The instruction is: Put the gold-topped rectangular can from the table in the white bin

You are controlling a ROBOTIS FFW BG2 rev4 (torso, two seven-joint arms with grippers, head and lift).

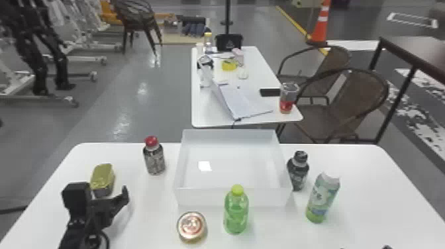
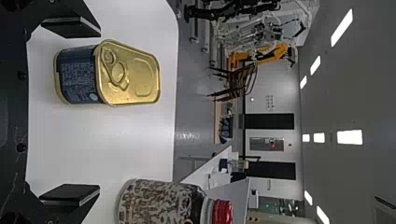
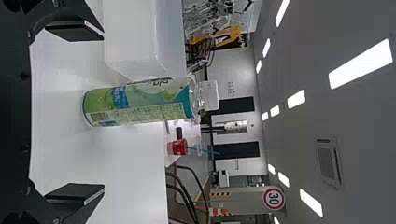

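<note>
Head view: the gold-topped rectangular can (image 1: 103, 173) stands on the table (image 1: 370, 205) near its left edge, just beyond the left gripper (image 1: 101, 194), which hides part of the can's near side. Bare table separates the can from the red-capped bottle (image 1: 155, 161); a narrower strip lies between that bottle and the white bin (image 1: 205, 197). The bin sits at the table's far edge, its interior open from above. A green bottle (image 1: 236, 213) masks part of its near wall, a round can (image 1: 191, 226) stands before its near left corner, and a dark bottle (image 1: 298, 172) is close to its right wall, contact not determinable. The right gripper (image 1: 365, 247) is almost wholly cut off by the bottom edge. Left wrist view: the left gripper's fingers are wide apart and hold nothing; the can is upright, its depth relative to the fingertips unclear. The red-capped bottle is cut off by the border. Right wrist view: the right gripper's fingers are also wide apart and empty, facing a tall green-labelled bottle (image 3: 140, 103); the bin is partly cut off.
</note>
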